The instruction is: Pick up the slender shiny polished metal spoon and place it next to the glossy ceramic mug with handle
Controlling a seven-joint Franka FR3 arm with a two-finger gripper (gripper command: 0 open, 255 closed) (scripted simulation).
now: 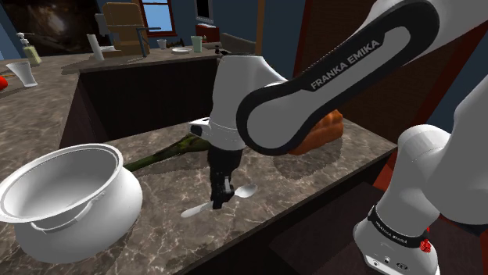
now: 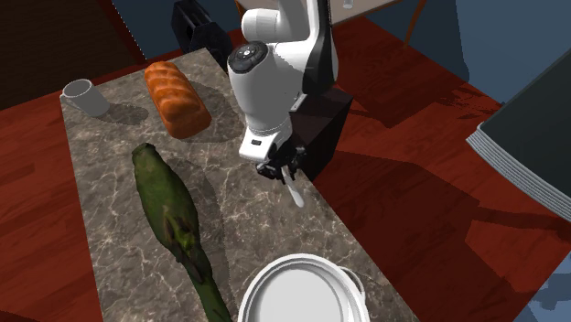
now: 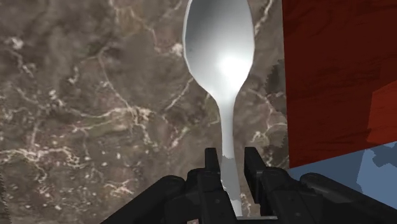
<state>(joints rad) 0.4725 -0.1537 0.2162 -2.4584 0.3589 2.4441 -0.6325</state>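
Observation:
A shiny silver spoon (image 3: 218,44) lies with its handle between my black fingers, not yet clasped, its bowl pointing away from the hand. My gripper (image 3: 232,167) is still partly open around it, close over the brown marble counter (image 3: 95,95) near that counter's edge. In the shoulder view the spoon (image 1: 244,191) lies level under the gripper (image 1: 221,195); whether it touches the stone I cannot tell. In the second exterior view the gripper (image 2: 282,171) is around the spoon (image 2: 294,193) at the counter's right edge. A grey mug (image 2: 80,92) stands at the far left corner of the counter.
A loaf of bread (image 2: 176,99) lies near the mug. A long green object (image 2: 169,206) stretches along the counter's middle. A big white pot (image 1: 66,199) stands at the near end. Red wooden floor (image 2: 412,183) lies beyond the counter's edge.

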